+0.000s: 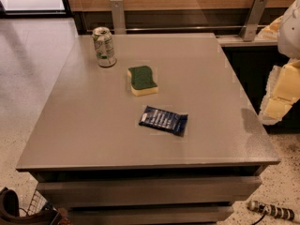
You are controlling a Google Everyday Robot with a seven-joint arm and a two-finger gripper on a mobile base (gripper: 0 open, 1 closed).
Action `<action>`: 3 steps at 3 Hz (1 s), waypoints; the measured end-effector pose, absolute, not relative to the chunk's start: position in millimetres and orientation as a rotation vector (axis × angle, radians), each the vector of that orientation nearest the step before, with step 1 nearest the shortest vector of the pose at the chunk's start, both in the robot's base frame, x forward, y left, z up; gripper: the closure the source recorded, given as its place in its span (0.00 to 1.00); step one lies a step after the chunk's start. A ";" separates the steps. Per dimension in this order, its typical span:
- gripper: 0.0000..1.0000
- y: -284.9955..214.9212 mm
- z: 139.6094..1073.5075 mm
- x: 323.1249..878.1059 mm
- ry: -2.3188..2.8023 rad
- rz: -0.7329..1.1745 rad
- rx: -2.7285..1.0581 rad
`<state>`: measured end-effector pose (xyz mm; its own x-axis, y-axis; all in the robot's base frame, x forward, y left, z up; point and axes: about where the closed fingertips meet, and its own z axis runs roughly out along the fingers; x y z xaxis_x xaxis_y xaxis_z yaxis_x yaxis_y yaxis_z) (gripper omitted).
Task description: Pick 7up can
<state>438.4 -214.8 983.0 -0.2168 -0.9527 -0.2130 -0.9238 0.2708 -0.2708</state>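
Observation:
The 7up can (pixel 104 47) stands upright near the far left corner of the grey table (pixel 84 125). It has a silver top and a whitish body with green markings. My gripper (pixel 279 95) shows as cream and white parts at the right edge of the view. It is beyond the table's right side and far from the can, with nothing seen in it.
A green-and-yellow sponge (pixel 142 80) lies right of the can and nearer to me. A flat dark blue packet (pixel 163 120) lies near the table's middle. A power strip (pixel 272 211) lies on the floor at the lower right, and a wire basket (pixel 35 205) at the lower left.

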 end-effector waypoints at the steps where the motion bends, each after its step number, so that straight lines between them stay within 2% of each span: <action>1: 0.00 -213.9 983.3 440.9 2.207 -0.120 -1.708; 3: 0.00 -200.8 983.3 485.9 2.097 -0.039 -1.581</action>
